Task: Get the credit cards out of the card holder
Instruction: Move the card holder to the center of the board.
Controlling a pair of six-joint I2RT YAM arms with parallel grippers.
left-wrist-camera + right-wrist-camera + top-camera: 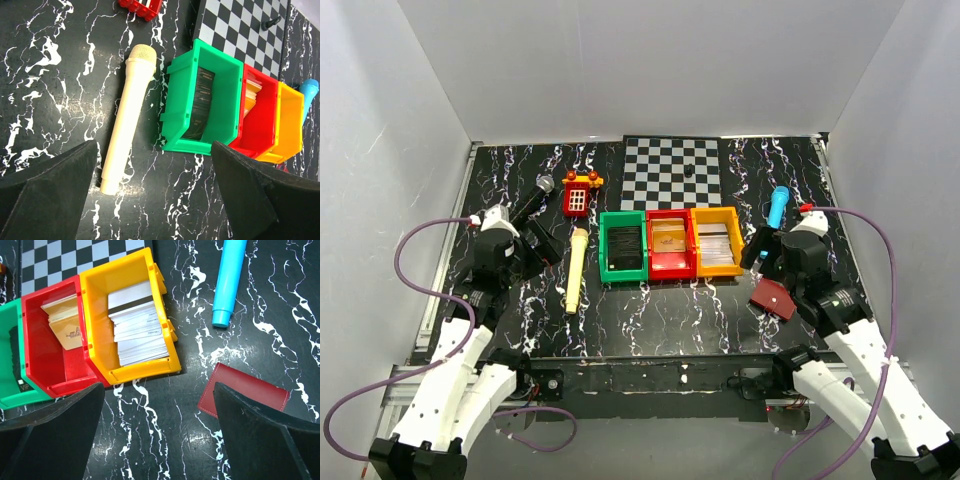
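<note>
The card holder (242, 392) lay, seemingly closed, beside the yellow bin (145, 371); the right gripper (157, 390) hovered over it, spread and empty, probably due to descend and grasp.

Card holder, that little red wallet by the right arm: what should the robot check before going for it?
1. Card holder lies flat, in the right wrist view: ok.
2. Right gripper open and empty: ok.
3. Left gripper open and empty: ok.
4. Holder open, sleeves exposed: not ok, it looks closed.
5. Cards inside it: cannot tell.
6. Blue microphone and yellow bin clear of the holder: ok, both lie apart from it.
</note>
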